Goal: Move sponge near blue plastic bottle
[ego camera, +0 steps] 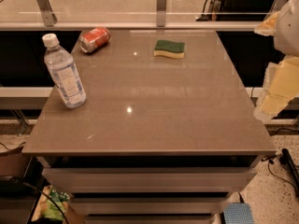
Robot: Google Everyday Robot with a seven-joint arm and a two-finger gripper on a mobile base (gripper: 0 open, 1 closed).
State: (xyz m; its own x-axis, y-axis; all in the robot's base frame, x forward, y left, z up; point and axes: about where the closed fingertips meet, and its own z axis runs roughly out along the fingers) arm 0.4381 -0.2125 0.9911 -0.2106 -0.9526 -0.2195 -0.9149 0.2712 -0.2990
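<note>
The sponge (169,49), dark green on top with a pale yellow base, lies flat at the far middle of the brown table top (149,111). The blue plastic bottle (64,73), clear with a white cap and a pale label, stands upright at the left side of the table. My gripper (276,85) shows at the right edge of the view, pale and close to the camera, off the table's right side and well away from the sponge and the bottle.
A red soda can (94,39) lies on its side at the far left corner, behind the bottle. A glass railing with metal posts (161,6) runs behind the table. Drawers sit below the table top, cables lie on the floor.
</note>
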